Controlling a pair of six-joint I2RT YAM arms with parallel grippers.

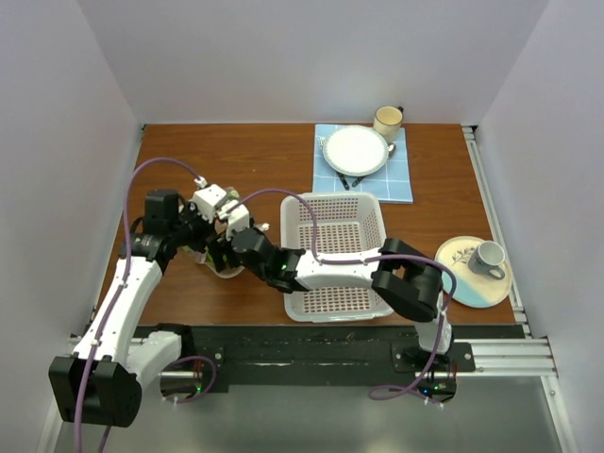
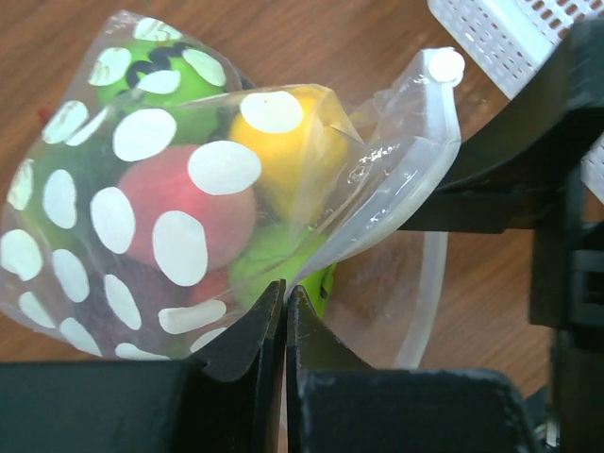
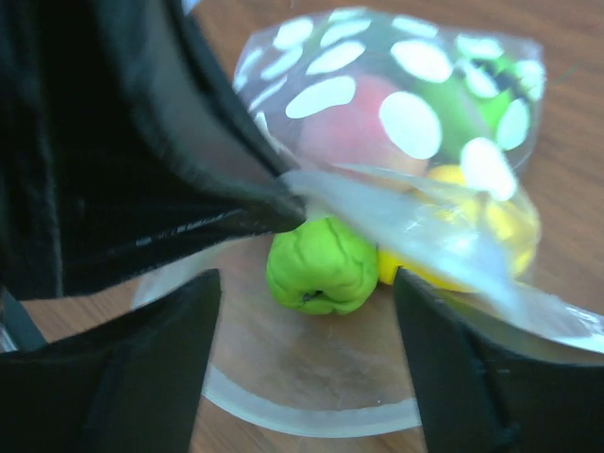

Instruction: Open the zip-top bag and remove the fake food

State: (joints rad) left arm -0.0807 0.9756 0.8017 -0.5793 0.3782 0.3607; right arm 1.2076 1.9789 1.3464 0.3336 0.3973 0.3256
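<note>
The zip-top bag (image 2: 142, 189), clear with white dots, lies on the wooden table, mouth open toward the cameras. Through the film I see fake food: a yellow piece (image 2: 283, 151), a pink one (image 2: 160, 203) and a green one (image 2: 160, 85). A bright green piece (image 3: 321, 264) sits right in the mouth. My left gripper (image 2: 285, 293) is shut on the bag's upper lip and holds it lifted. My right gripper (image 3: 307, 283) is open, one finger on each side of the mouth, the green piece just ahead. From above, both grippers (image 1: 222, 253) nearly hide the bag.
A white perforated basket (image 1: 340, 255) stands just right of the bag, under my right forearm. At the back are a blue mat with a white plate (image 1: 356, 149) and a mug (image 1: 388, 119). A saucer (image 1: 462, 283) with a grey cup (image 1: 488, 257) sits at the right.
</note>
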